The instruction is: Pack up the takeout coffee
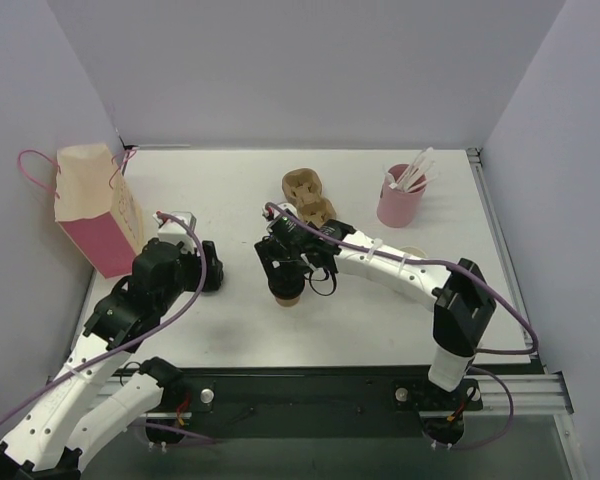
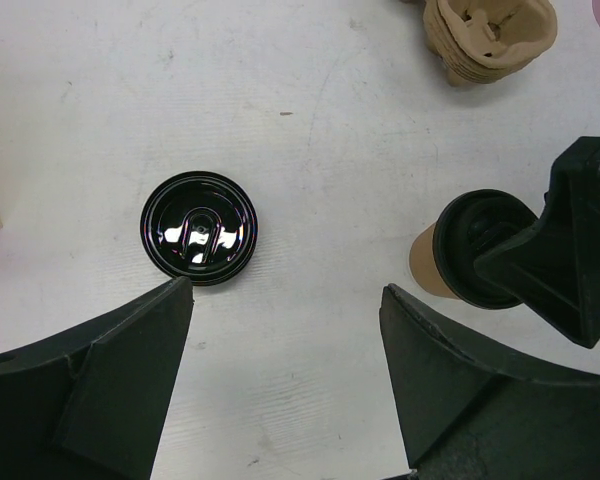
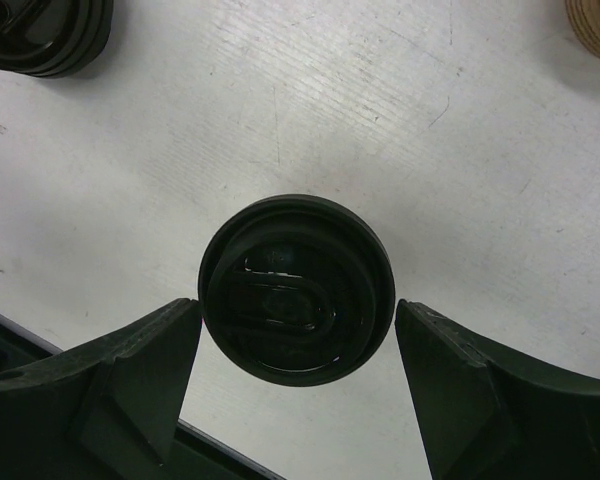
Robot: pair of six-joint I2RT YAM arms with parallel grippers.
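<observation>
A kraft-brown takeout coffee cup [image 1: 288,293] stands at the table's middle with a black lid [image 3: 296,290] on it. My right gripper [image 3: 297,305] is open directly above it, with the fingers on either side of the lid; the left finger is at the lid's edge and the right one is a little apart. In the left wrist view the cup [image 2: 427,262] shows under the right gripper. My left gripper [image 2: 285,290] is open and empty, just left of the cup. A stack of black lids stands on the table ahead of it.
A pink and kraft paper bag [image 1: 95,205] with cord handles stands at the far left. A brown pulp tray [image 1: 308,195] lies behind the cup. A pink cup with white sticks [image 1: 402,195] stands at the back right. Black lids [image 3: 40,35] lie left of the cup.
</observation>
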